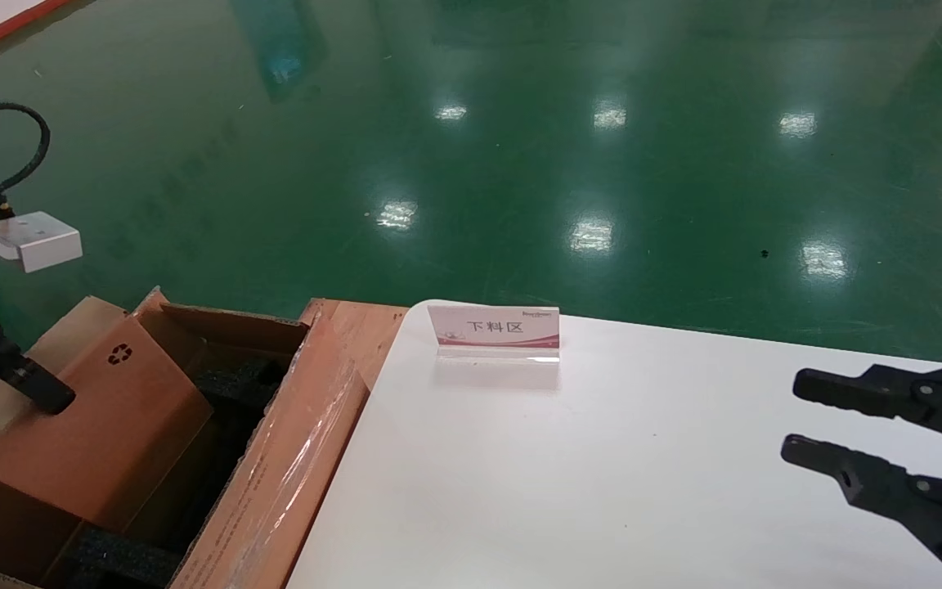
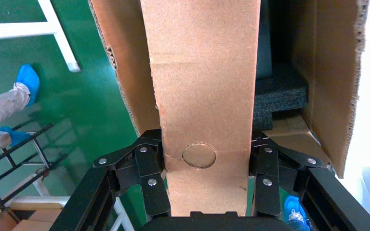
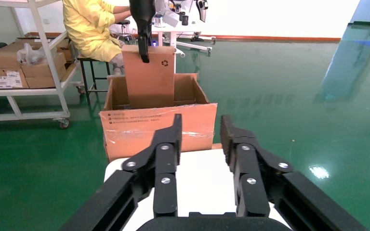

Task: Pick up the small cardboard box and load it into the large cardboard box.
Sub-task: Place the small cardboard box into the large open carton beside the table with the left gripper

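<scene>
My left gripper (image 1: 52, 398) is shut on the small cardboard box (image 1: 111, 417), a flat brown box with a black recycling symbol. It grips the box by its upper end across the broad faces (image 2: 204, 86). The box is tilted, with its lower end down inside the large cardboard box (image 1: 291, 474), whose near flap is taped. Its upper part stands above the rim, as the right wrist view (image 3: 150, 79) also shows. Black foam (image 1: 234, 380) lies inside the carton. My right gripper (image 1: 794, 415) is open and empty over the white table, far from the carton.
The white table (image 1: 602, 491) borders the carton and carries a small sign stand (image 1: 494, 329) near its far edge. Green floor lies beyond. In the right wrist view a person in yellow (image 3: 94, 24) sits behind the carton beside a shelf cart with boxes (image 3: 19, 62).
</scene>
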Tool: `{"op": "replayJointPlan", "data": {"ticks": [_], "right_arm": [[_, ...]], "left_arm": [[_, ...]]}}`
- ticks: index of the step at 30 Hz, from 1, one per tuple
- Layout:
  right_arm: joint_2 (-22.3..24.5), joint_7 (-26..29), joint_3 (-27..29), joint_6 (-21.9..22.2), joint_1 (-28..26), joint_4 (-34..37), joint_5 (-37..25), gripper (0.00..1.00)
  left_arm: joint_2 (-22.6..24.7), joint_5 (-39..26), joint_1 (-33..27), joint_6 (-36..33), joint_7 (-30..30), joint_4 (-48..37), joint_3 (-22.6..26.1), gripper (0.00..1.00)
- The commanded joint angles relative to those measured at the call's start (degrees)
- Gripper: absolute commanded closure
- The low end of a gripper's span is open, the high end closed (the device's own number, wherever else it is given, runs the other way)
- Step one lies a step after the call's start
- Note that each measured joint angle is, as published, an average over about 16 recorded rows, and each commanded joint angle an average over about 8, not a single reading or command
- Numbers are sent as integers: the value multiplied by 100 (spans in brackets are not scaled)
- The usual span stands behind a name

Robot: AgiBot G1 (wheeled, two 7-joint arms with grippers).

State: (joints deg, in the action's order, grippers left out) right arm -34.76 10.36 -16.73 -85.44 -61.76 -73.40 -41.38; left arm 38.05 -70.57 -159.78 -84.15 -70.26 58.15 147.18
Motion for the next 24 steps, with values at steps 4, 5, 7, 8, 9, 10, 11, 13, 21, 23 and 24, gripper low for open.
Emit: {"op": "replayJointPlan", "data": {"ticks": [4,5,7,8,9,10,11,13,21,23,24], "right_arm": [[1,-1,-2,1,0,0,1,0],[1,-1,-2,1,0,0,1,0],[1,-1,-3,1,-1,0,2,0],[1,-2,-3,1,-1,0,2,0],[1,-2,-3,1,-1,0,2,0],[2,-2,-4,2,-1,0,3,0],[2,-2,-4,2,-1,0,3,0],[2,-2,-5,2,-1,0,3,0],[3,-4,-7,3,-2,0,5,0],[3,-4,-8,3,-2,0,6,0],[3,-4,-8,4,-2,0,6,0]], "left_arm": [[-86,-88,160,181,-116,45,55,100],[-100,-99,189,208,-128,47,63,100],[-127,-120,240,259,-147,42,79,100],[-138,-131,264,281,-159,34,87,100],[-149,-140,288,303,-171,25,95,100],[-158,-149,312,324,-184,13,102,100],[-167,-156,336,346,-199,-1,109,100],[-179,-169,382,393,-228,-31,118,100],[-181,-209,605,599,-332,-173,143,100],[-166,-226,666,654,-344,-221,148,100],[-155,-237,698,681,-346,-248,151,100]]}}
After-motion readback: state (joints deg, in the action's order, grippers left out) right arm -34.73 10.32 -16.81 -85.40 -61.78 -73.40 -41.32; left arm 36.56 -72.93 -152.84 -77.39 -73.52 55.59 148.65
